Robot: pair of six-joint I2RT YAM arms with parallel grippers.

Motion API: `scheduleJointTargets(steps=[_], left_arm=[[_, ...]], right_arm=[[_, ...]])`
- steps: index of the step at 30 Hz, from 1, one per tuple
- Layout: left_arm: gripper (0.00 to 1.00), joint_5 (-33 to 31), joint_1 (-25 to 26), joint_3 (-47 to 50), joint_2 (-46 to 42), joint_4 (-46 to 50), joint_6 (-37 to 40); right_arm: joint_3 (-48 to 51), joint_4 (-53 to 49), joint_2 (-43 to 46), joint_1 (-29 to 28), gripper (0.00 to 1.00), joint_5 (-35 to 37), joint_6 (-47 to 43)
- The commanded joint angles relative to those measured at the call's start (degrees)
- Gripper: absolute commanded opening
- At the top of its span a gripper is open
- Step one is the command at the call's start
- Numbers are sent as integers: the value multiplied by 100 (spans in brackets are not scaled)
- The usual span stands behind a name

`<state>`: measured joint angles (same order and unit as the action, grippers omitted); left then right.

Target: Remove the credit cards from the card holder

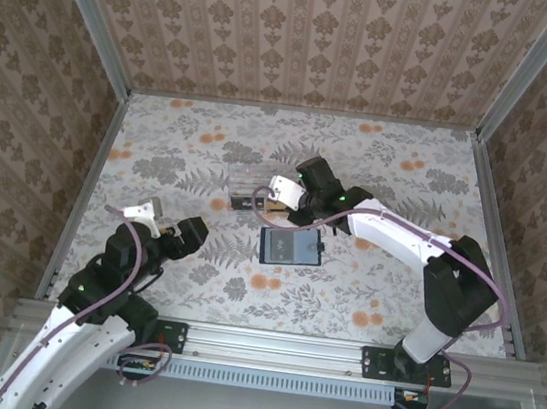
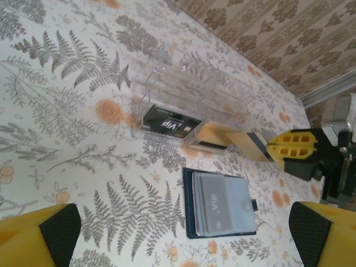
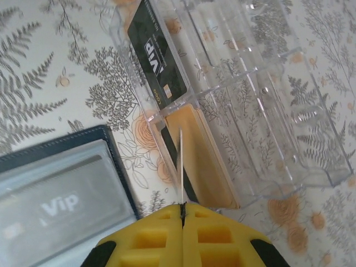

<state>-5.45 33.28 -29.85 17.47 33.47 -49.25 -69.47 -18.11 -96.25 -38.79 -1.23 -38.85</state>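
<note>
- Four cards can be counted: two at the clear plastic box (image 2: 189,83), one in a gripper and one in the card holder (image 1: 290,245).
- The one card holder lies opened flat on the floral table (image 1: 399,171). It has a dark navy border and a paler inside facing up. It sits just on the near side of the right gripper (image 1: 281,187), and nothing touches it.
- One grey card (image 2: 219,204) marked "VIP" sits behind the holder's clear sleeve. Whether more cards lie beneath it cannot be told.
- The one clear plastic box, split by several dividers, stands just beyond the holder, toward the far wall.
- One black card (image 3: 156,61) marked "VIP" lies flat inside the box, in the compartment nearest the holder.
- One tan card (image 3: 208,161) lies flat inside the box, in the compartment beside the black card's.
- One held card (image 2: 245,143), orange-tan with a dark band, is pinched at one end by the right gripper's yellow fingers, which are pressed together on it. In the right wrist view it is a thin edge-on line over the tan card in the box.
- The left gripper (image 2: 186,236) has its two fingers spread wide with nothing between them. It hangs over the table to the left of the holder, apart from it.
</note>
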Motion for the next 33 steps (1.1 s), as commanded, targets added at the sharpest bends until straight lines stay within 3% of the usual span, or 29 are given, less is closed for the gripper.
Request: scheduleJointTargets(steps=[1,13,33], left_arm=[[100,-60,-49,49,-67,377,-108],[100,-112,-58,-39,-69,529,-33],[100,-144,-84,-44,-60,643,-40]], right_arm=[[-382,45,-253,-5,0,172,-1088],[-560,183,-700,72,0,-233,-2178],[-704,89,-1206,231,0,-280,-2276]])
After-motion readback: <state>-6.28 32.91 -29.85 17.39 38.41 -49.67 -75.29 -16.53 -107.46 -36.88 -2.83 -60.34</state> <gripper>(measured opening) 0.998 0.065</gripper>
